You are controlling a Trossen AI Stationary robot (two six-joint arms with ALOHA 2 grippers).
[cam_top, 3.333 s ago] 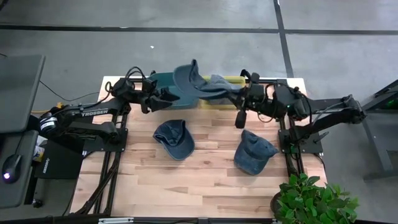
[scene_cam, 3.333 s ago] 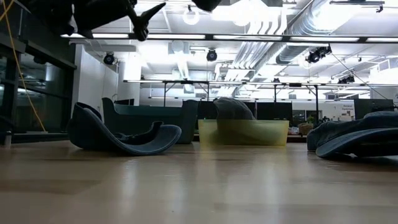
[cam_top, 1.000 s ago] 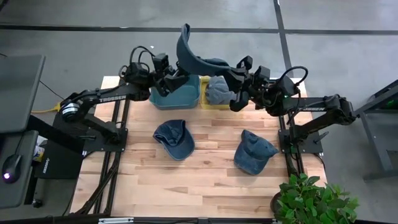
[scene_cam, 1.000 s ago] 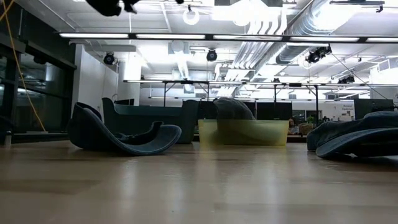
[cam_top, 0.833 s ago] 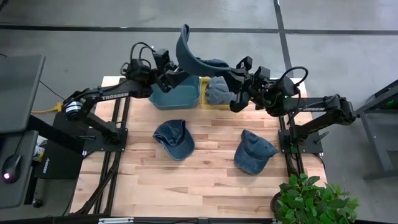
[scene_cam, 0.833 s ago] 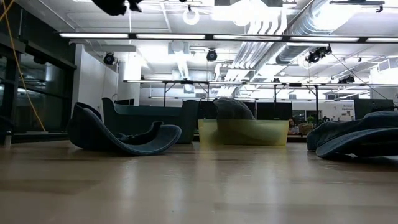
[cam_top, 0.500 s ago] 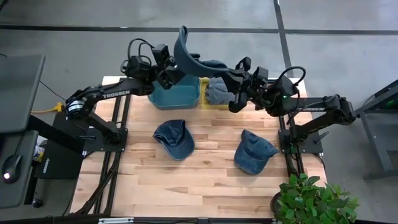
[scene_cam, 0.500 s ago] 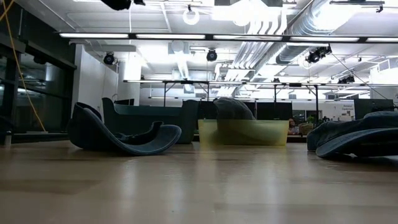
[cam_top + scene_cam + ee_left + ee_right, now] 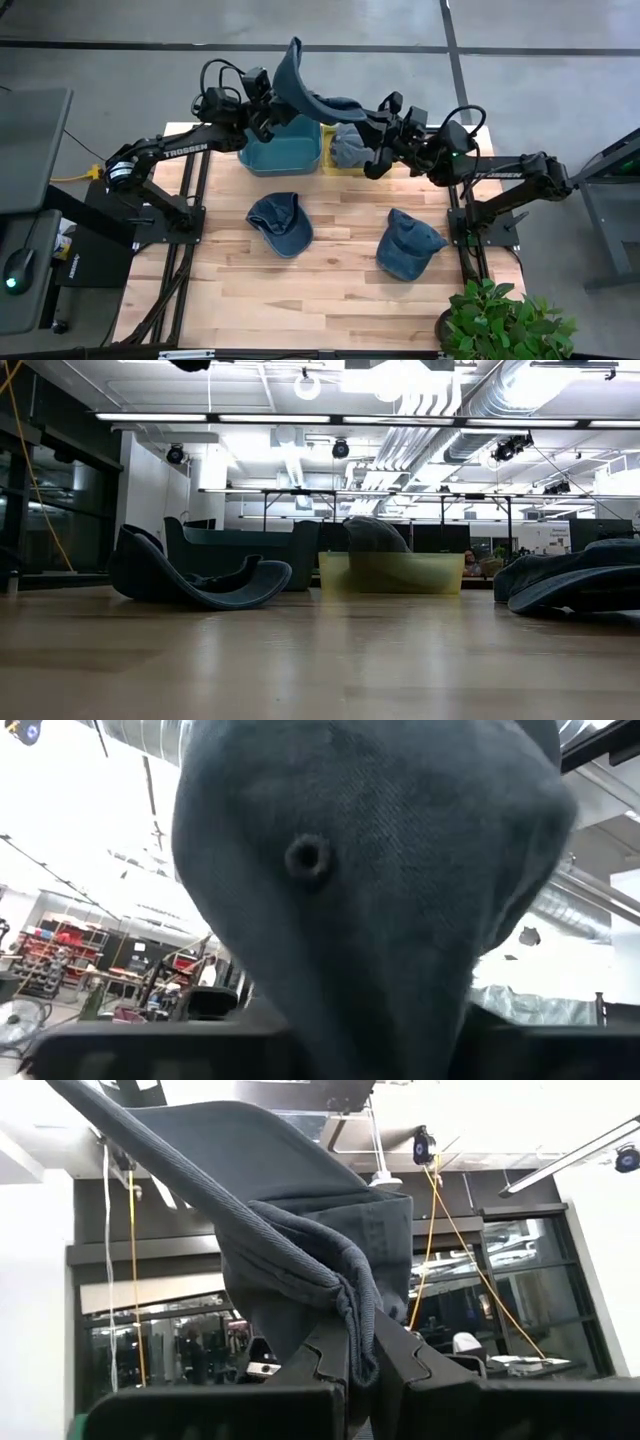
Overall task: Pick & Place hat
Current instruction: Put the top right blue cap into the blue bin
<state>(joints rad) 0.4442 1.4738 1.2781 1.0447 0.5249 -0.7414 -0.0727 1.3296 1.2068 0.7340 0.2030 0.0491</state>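
Note:
A dark blue denim hat (image 9: 312,98) hangs in the air over the teal bin (image 9: 283,157) and the yellow bin (image 9: 328,160) at the table's far edge, its brim (image 9: 290,65) standing up. My left gripper (image 9: 269,114) is at its left side and my right gripper (image 9: 372,122) at its right side, both shut on it. In the left wrist view the hat's crown (image 9: 370,870) fills the picture. Both arms are above the low view's upper edge. My left gripper has the crown's cloth (image 9: 372,1020) running down between its two fingers; the hat itself hides the exact place. It comes slanting up from the table's left. The hat is lifted clear. My right gripper pinches the crown's folded lower edge (image 9: 352,1312) between its two fingers (image 9: 325,1360), several layers thick. It comes from the table's right, slanting up. The hat is clear of the bins, its brim (image 9: 180,1150) rising away from the fingers.
A second hat (image 9: 280,222) lies upside down at mid table and a third (image 9: 408,246) lies to its right. Another hat (image 9: 350,146) sits in the yellow bin. A potted plant (image 9: 505,320) stands at the near right corner.
My left gripper has gone up and toward the table's far edge, in against the held hat's left side. The hat and my right gripper have also gone up and toward the far edge, and the hat stays lifted over the bins.

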